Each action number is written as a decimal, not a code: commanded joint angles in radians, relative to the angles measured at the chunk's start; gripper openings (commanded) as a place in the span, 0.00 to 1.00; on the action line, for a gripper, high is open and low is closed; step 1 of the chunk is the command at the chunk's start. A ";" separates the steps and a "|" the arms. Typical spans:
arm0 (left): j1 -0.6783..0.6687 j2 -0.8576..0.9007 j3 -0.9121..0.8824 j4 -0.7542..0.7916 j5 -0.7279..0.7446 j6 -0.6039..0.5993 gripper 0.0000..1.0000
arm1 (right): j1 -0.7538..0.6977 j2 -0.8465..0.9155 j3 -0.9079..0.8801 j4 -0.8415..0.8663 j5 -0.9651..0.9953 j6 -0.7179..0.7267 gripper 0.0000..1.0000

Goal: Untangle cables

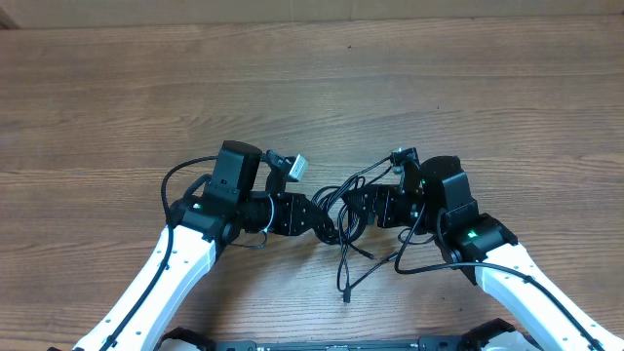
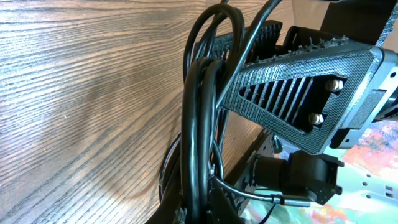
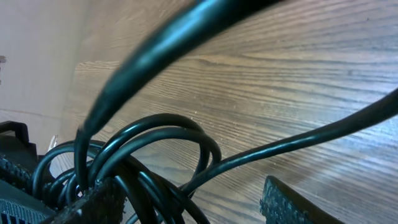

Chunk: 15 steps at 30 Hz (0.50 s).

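The cables (image 1: 343, 207) are bunched in one tangled black coil between my two grippers, held up above the wooden table; loose ends (image 1: 346, 285) trail toward the front edge. My left gripper (image 1: 328, 222) is shut on the bundle. In the left wrist view the cables (image 2: 198, 124) run up out of its jaws (image 2: 214, 210), and a silver plug tip (image 2: 298, 200) sticks out to the right. My right gripper (image 1: 363, 207) is open around the coil. In the right wrist view the loops (image 3: 155, 134) lie between its spread fingers (image 3: 193, 202), against the left finger.
The right gripper's ribbed black finger (image 2: 292, 87) crosses close above the bundle in the left wrist view. Thicker arm cords (image 1: 421, 255) loop beside the left arm (image 1: 174, 177) and the right arm. The wooden table (image 1: 312, 88) stretches away behind the grippers.
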 commanded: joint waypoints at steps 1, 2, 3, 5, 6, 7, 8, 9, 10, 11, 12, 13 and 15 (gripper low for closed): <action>-0.002 -0.013 0.000 -0.004 -0.006 0.027 0.04 | -0.001 -0.001 0.016 -0.011 0.029 0.009 0.68; -0.002 -0.013 0.000 -0.006 -0.051 0.026 0.04 | -0.001 -0.001 0.016 -0.018 0.030 0.009 0.68; -0.002 -0.013 0.000 -0.017 -0.133 0.021 0.04 | -0.001 -0.001 0.016 -0.031 0.030 0.010 0.68; -0.002 -0.013 0.000 -0.047 -0.283 0.002 0.04 | -0.001 -0.001 0.016 -0.047 0.030 0.010 0.70; -0.002 -0.012 0.000 -0.066 -0.372 0.000 0.04 | -0.001 -0.001 0.016 -0.056 0.029 0.010 0.73; -0.002 -0.009 0.000 -0.080 -0.444 0.000 0.04 | -0.001 -0.001 0.016 -0.064 0.027 0.010 0.74; -0.002 -0.005 0.000 -0.094 -0.513 0.000 0.04 | -0.001 -0.001 0.016 -0.072 0.026 0.010 0.75; -0.002 0.003 0.000 -0.102 -0.572 0.001 0.04 | -0.001 -0.001 0.016 -0.080 0.026 0.010 0.76; -0.002 0.016 0.000 -0.102 -0.610 0.001 0.04 | -0.001 -0.001 0.016 -0.090 0.027 0.010 0.77; -0.002 0.032 0.000 -0.097 -0.629 0.003 0.04 | -0.001 -0.001 0.016 -0.100 0.027 0.010 0.77; -0.002 0.050 0.000 -0.090 -0.629 0.013 0.04 | -0.001 -0.001 0.016 -0.106 0.027 0.010 0.77; -0.002 0.070 0.000 -0.085 -0.621 0.026 0.04 | -0.001 -0.001 0.016 -0.109 0.026 0.010 0.78; -0.002 0.112 0.000 -0.082 -0.610 0.039 0.04 | -0.001 -0.001 0.016 -0.109 0.027 0.010 0.78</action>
